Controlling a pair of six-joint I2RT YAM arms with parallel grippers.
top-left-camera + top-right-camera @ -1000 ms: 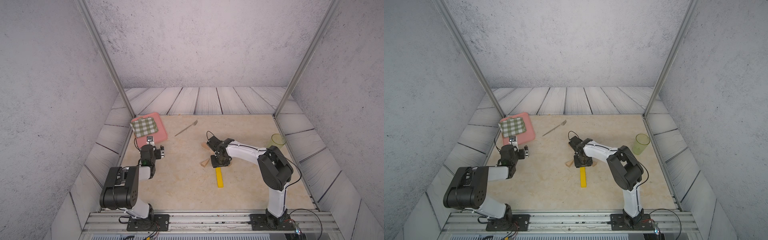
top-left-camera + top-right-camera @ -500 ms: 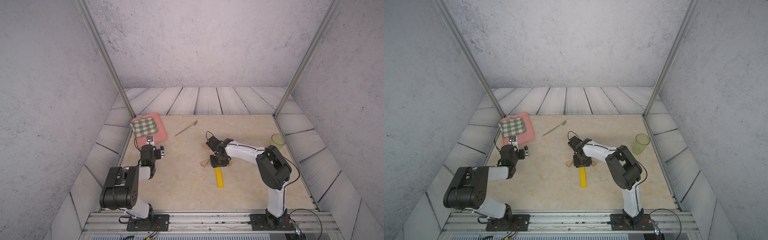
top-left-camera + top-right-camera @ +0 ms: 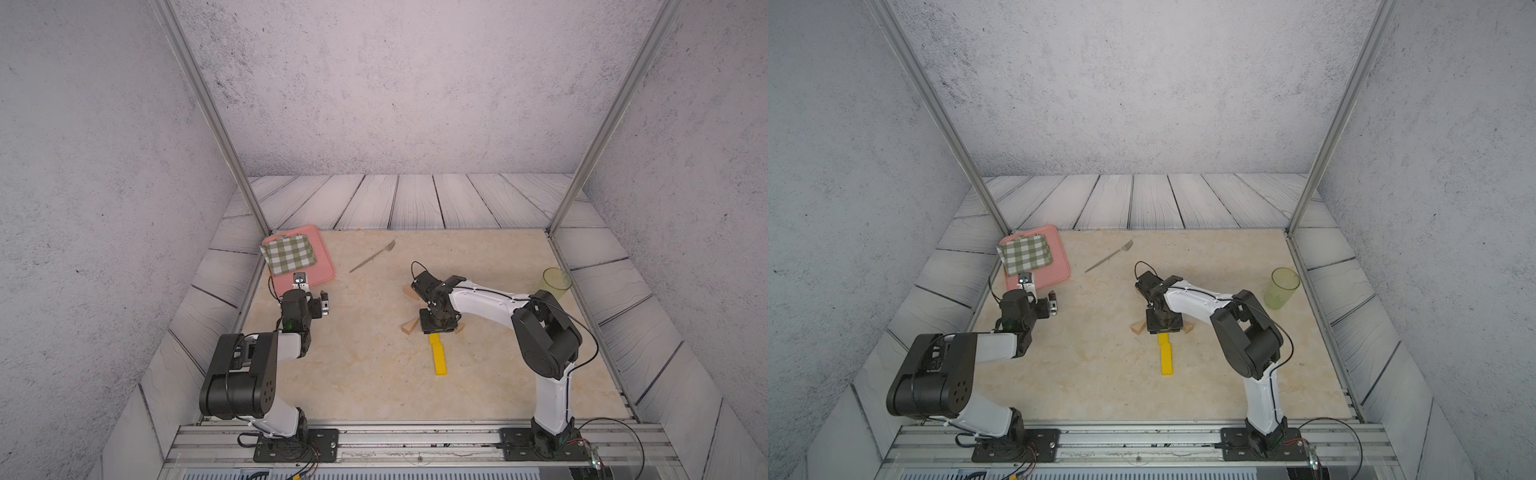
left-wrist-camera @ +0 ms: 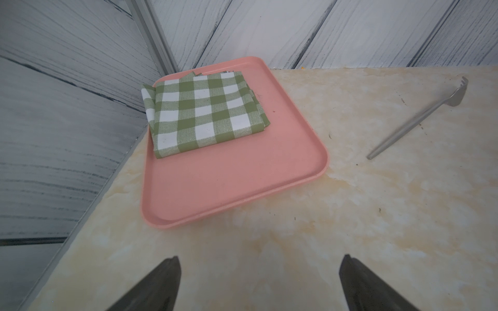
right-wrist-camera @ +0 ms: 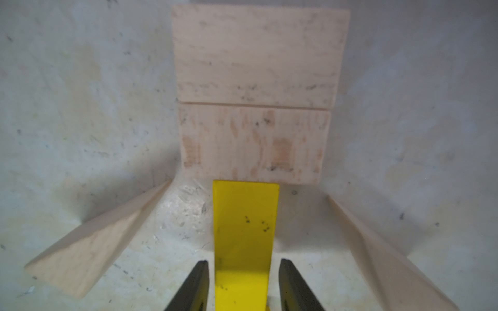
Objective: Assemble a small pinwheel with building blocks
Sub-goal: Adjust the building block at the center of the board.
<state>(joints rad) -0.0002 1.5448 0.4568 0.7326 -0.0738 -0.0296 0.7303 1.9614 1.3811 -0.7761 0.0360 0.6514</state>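
My right pincer (image 5: 244, 262) straddles the long flat yellow wooden bar (image 5: 245, 229), jaws a sliver clear of each edge, so my free ways are upward or back along the bar. Ahead, two tan rectangular wooden blocks (image 5: 253, 142) close off the bar's end, touching it. A tan wooden wedge (image 5: 89, 247) flanks one side and another tan wedge (image 5: 382, 255) the other, each leaving a narrow lane of table (image 5: 175, 223). My left pincer (image 4: 260, 257), jaws spread wide, has bare surface ahead up to the flat pink plastic tray (image 4: 242, 175). The slim grey metal fork (image 4: 415, 121) lies well apart. The translucent green cup (image 3: 1283, 289) stands near the right edge, well apart from both pincers.
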